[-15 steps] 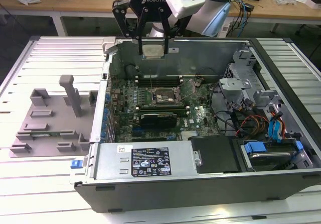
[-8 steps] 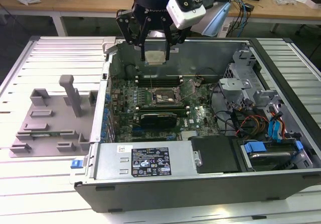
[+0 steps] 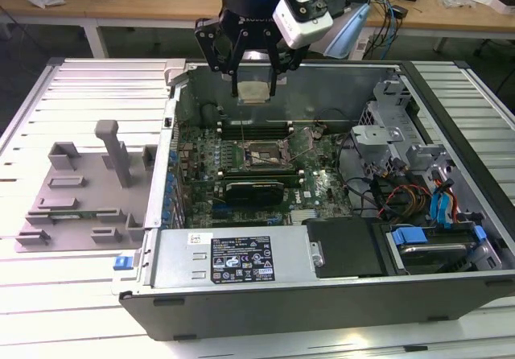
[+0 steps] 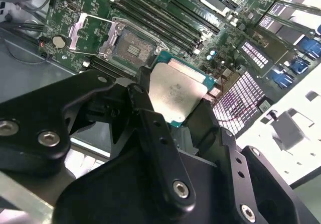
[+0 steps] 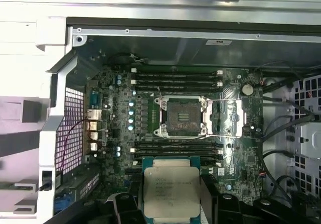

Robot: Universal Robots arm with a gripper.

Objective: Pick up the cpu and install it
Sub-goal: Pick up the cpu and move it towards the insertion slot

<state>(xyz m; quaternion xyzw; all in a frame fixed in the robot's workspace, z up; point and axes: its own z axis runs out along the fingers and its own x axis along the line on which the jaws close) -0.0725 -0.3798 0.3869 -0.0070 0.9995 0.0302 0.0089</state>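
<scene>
One chip aloft. Exterior view: gripper (image 3: pixel 253 83) hangs over the open computer case (image 3: pixel 322 296), jaws clamped on the cpu (image 3: pixel 254 94). Second wrist view: cpu (image 4: pixel 175 96) sits between black fingers (image 4: pixel 150 128) above the motherboard (image 4: pixel 75 5). First wrist view: socket (image 5: pixel 181 116) empty, cpu (image 5: pixel 171 191) apart from it. Pickup done; seating not yet.

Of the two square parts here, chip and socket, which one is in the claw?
The cpu, the silver-topped chip, gripped by the claw over the open case. The dark socket lies empty on the motherboard, its frame open.
</scene>
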